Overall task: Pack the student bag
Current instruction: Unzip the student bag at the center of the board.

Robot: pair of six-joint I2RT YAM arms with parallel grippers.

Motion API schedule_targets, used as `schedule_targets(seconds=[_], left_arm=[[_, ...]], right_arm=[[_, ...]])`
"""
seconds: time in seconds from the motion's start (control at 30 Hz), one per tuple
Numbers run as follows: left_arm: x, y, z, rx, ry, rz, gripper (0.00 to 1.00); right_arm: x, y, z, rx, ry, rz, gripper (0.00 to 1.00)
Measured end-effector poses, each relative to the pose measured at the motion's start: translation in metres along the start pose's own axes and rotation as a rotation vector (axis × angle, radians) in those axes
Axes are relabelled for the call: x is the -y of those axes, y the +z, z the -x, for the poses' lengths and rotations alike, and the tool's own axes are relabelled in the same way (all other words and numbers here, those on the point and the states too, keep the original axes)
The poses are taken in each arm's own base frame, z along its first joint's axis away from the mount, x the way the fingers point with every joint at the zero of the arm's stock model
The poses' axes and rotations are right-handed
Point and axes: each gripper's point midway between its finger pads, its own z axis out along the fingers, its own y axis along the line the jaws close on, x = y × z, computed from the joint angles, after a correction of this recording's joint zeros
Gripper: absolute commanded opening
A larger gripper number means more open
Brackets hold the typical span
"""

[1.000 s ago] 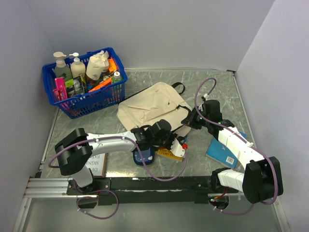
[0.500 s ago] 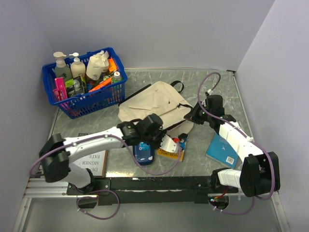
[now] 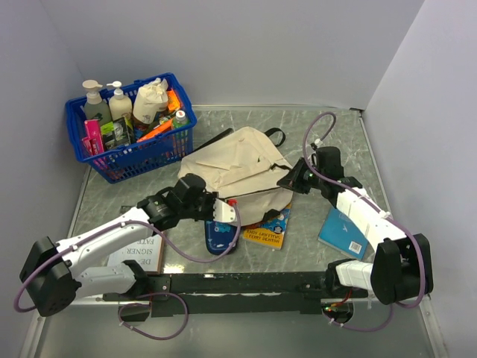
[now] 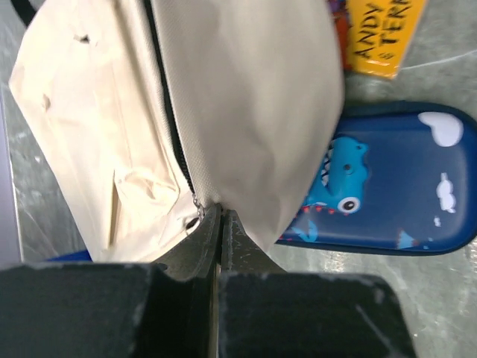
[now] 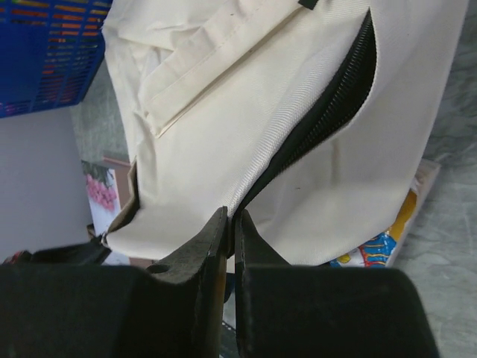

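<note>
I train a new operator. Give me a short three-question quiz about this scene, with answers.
1. True or false: left gripper and right gripper are both shut on the student bag.
2. In the top view, the blue pencil case lies: A left of the yellow book; B right of it; C on it.
3. Fill in: the yellow book lies partly ___ the bag.
Key: 1 true; 2 A; 3 under.

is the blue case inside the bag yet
No, the blue case lies outside the student bag, beside the yellow book.
</note>
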Motion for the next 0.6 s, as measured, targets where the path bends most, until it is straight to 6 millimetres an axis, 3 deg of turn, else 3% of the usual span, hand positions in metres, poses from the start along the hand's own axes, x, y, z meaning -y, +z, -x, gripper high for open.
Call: schedule_targets(seconds=[0.23, 0.3, 0.33, 0.5, 0.6], left_arm=[[-0.005, 0.002, -0.016, 0.003, -0.059, 0.023, 0.04], [-0.005, 0.002, -0.016, 0.01, -0.066, 0.017, 0.15], [-0.004, 0.002, -0.016, 0.012, -0.073, 0.012, 0.32], [0.006, -0.014, -0.026, -0.086, -0.197, -0.099, 0.64], [-0.013, -0.025, 0.005, -0.041, -0.251, -0.126, 0.69]], right_arm=[[-0.008, -0.002, -0.003, -0.009, -0.002, 0.028, 0.0], [-0.011, -0.004, -0.003, -0.003, -0.006, 0.036, 0.0], [-0.014, -0.006, -0.003, 0.002, -0.013, 0.042, 0.0], [-0.02, -0.011, 0.002, 0.069, -0.058, 0.02, 0.0], [-0.033, -0.009, -0.012, 0.056, -0.106, 0.032, 0.0]])
